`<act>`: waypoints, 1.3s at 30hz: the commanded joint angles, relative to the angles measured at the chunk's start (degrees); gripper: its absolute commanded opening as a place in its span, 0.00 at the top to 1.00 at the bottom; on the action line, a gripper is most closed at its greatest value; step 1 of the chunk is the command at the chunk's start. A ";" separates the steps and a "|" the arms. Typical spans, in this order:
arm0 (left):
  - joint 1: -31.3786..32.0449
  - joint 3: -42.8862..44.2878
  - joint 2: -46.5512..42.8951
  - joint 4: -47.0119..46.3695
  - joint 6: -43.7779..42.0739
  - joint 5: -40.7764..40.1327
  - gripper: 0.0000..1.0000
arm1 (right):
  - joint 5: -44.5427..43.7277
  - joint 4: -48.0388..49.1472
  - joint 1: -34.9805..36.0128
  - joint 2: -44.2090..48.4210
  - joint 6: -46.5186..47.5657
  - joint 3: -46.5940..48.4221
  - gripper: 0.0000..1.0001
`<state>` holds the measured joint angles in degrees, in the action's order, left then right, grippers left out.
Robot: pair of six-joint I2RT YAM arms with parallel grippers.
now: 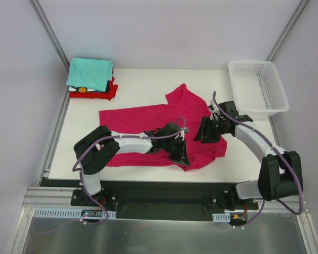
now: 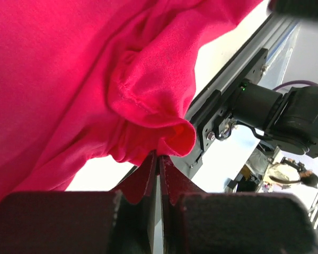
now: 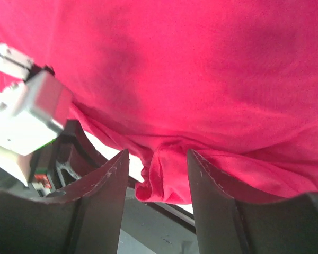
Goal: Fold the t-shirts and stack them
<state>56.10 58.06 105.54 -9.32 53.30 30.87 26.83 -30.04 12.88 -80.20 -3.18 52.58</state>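
Shirt [image 1: 143, 119] centre, stack [image 1: 91, 76] far-left, basket [image 1: 270, 108] far-right

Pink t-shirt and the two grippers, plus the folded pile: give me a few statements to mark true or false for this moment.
1. The left gripper is shut on an edge of the pink t-shirt. True.
2. The right gripper is clamped shut on the cloth. False: it is open, with a fold of the shirt hanging between the two sides.
3. A teal t-shirt lies on top of the folded stack. True.
4. The stack sits inside the white basket. False: it sits on the far left corner of the table, and the basket is at the far right.
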 commanded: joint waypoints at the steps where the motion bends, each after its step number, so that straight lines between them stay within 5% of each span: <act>1: -0.81 0.82 -3.58 2.64 -3.38 -0.38 1.00 | 1.56 1.04 1.62 4.44 -1.48 -1.16 0.50; 24: 0.24 -1.28 -6.04 4.14 -3.29 -0.81 1.00 | 4.98 7.97 1.71 7.17 -4.56 -13.64 0.53; 39: -0.20 -1.73 -5.61 4.22 -3.47 -0.90 1.00 | 8.06 9.04 0.83 3.30 -2.44 -13.29 0.54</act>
<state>55.88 56.58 102.50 -5.87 50.94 30.81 32.60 -21.67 14.04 -77.36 -6.55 38.87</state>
